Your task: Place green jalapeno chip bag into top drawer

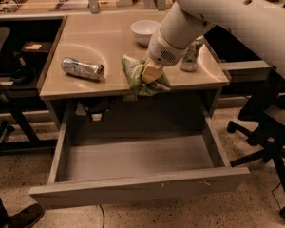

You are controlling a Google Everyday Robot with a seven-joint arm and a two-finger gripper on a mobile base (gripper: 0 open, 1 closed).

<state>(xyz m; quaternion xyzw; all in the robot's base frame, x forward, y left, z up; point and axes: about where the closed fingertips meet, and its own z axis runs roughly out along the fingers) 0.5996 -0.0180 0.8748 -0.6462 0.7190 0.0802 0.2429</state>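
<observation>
The green jalapeno chip bag point(134, 75) is a crinkly green foil bag with white patches, held at the front edge of the desk top point(99, 37), partly overhanging it. My gripper point(150, 73) comes down from the upper right on the white arm and is shut on the bag's right side. The top drawer point(137, 158) stands pulled wide open below the desk, its grey inside bare, its long front panel point(142, 186) nearest the camera. The bag hangs above the drawer's back part.
A silver can point(82, 68) lies on its side at the desk's left. A white bowl point(145, 31) sits at the back, and a green-and-white can point(190, 56) stands upright to the right behind the arm. Office chairs point(268, 122) flank the desk.
</observation>
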